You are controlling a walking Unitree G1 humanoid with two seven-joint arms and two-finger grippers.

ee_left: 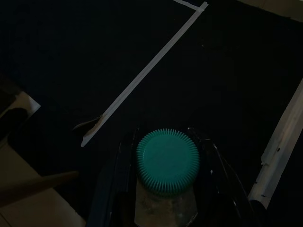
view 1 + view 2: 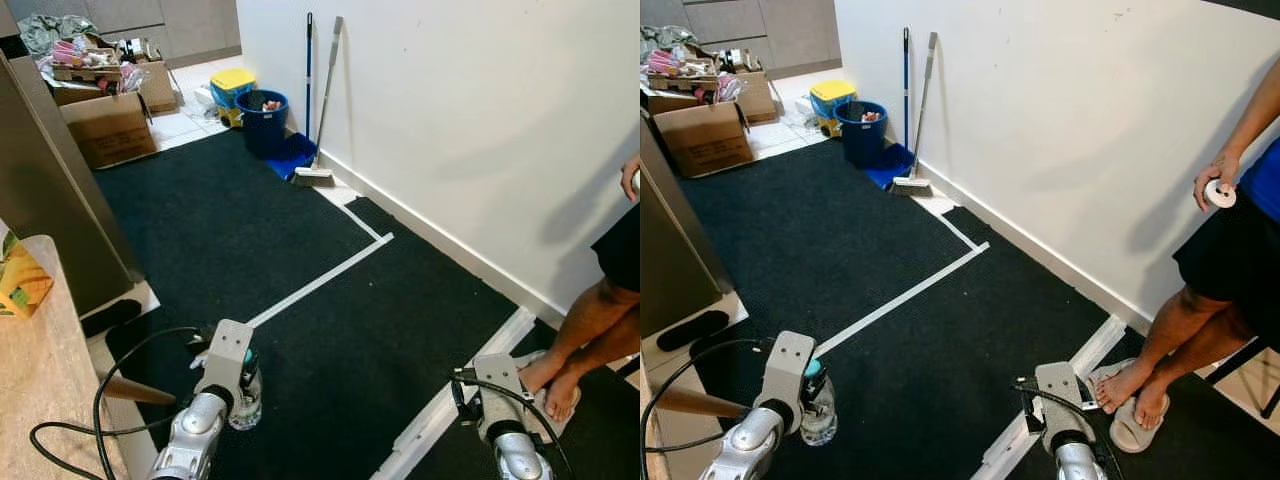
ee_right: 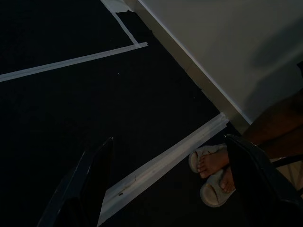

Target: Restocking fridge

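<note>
The left claw (image 1: 165,189) grips a clear bottle (image 2: 246,402) with a teal cap (image 1: 167,161), held upright above the black carpet (image 2: 300,240); the right claw (image 3: 165,184) hangs open and empty. The grey fridge (image 2: 45,200) stands to the left, on the bottle-carrying arm's side.

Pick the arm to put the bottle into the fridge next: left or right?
Left. The left gripper already grips the teal-capped bottle; the right gripper is open and holds nothing, over black carpet near a person's feet.

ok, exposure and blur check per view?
Left and right eye views: bright, sharp, with a person's soft shadow on the wall. Left wrist view: very dark, yet the bottle's teal cap reads clearly. Right wrist view: dim, right gripper fingers blurred.
</note>
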